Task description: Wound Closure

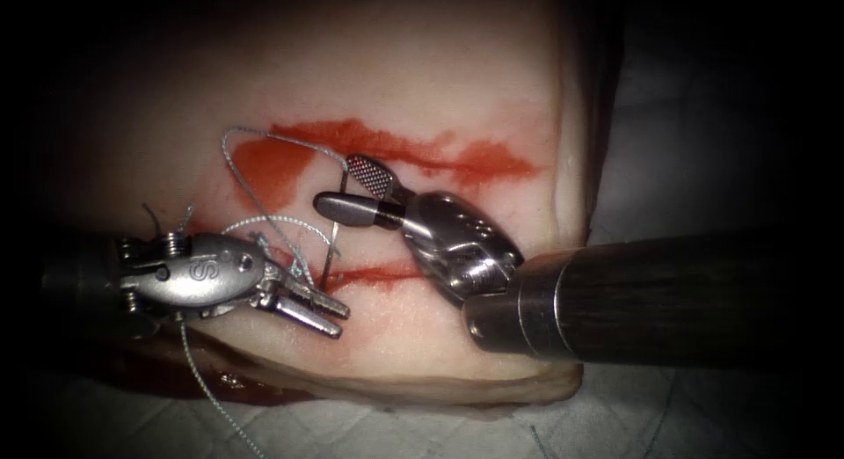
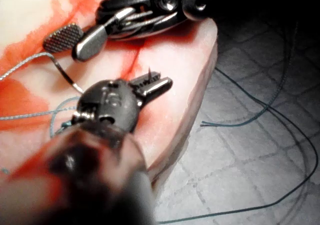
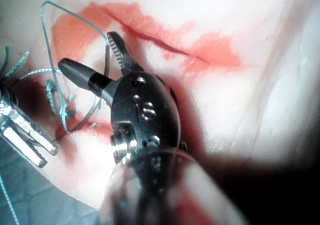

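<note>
One "S" marks left end effector point(image 1: 308, 302); needle held.

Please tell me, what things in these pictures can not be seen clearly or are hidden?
- Needle: endoscope view, its point is in the left gripper's jaws; the tip is hidden.
- Thread: its tangle near the left gripper cannot be traced.
- Right gripper: open; whether a jaw touches the needle is unclear.
</note>
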